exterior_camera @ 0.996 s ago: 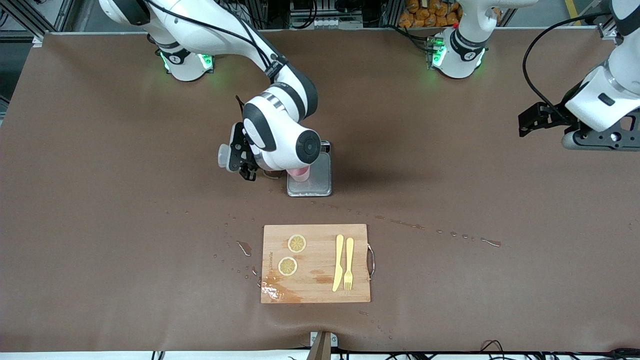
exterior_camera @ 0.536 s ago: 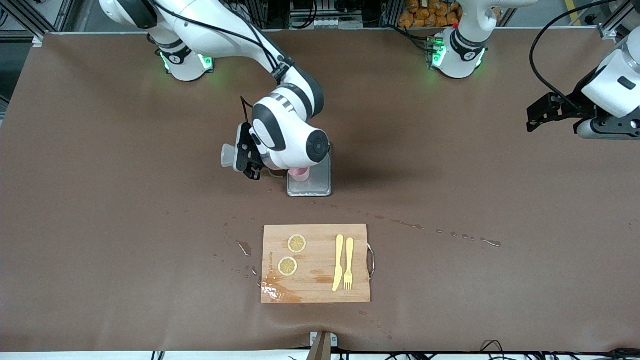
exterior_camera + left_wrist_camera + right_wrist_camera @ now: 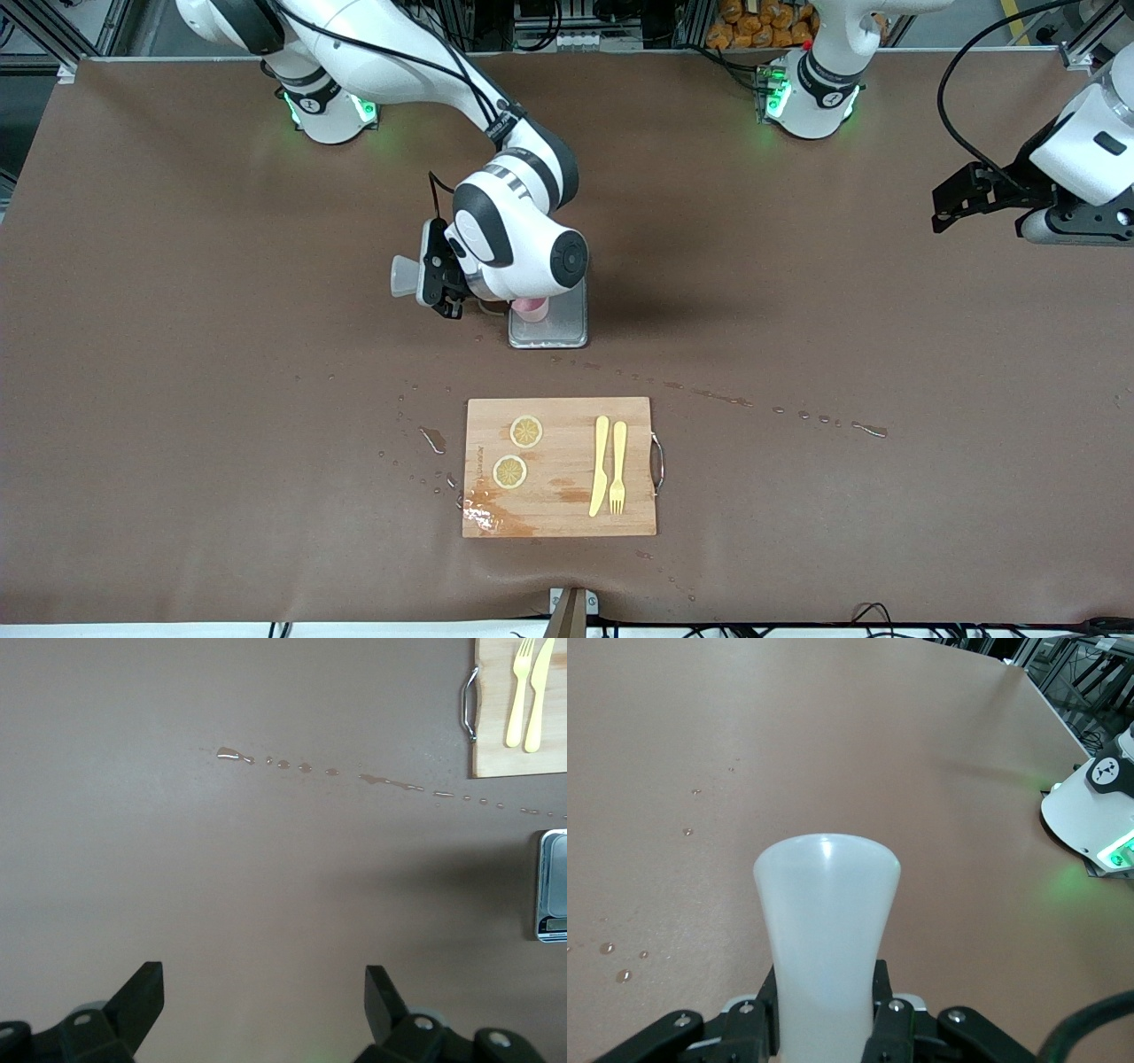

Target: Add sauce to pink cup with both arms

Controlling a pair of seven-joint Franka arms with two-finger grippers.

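Note:
My right gripper (image 3: 440,285) is shut on the sauce bottle (image 3: 405,276), which it holds tipped on its side beside the pink cup (image 3: 532,309). In the right wrist view the bottle's whitish base (image 3: 827,921) sticks out between the jaws of the right gripper (image 3: 824,988). Its orange nozzle is hidden under the wrist. The cup stands on the grey scale (image 3: 567,321), mostly covered by the right arm. My left gripper (image 3: 955,199) is open and empty in the air at the left arm's end of the table, and the left wrist view (image 3: 264,983) shows only bare table between its jaws.
A wooden cutting board (image 3: 560,467) with two lemon slices, a yellow knife and a yellow fork lies nearer the front camera than the scale. Drops of liquid (image 3: 802,415) trail across the brown table. The scale's edge (image 3: 554,886) and the board (image 3: 496,735) show in the left wrist view.
My right gripper has shifted slightly toward the cup with the bottle. My left arm has barely moved and is now still.

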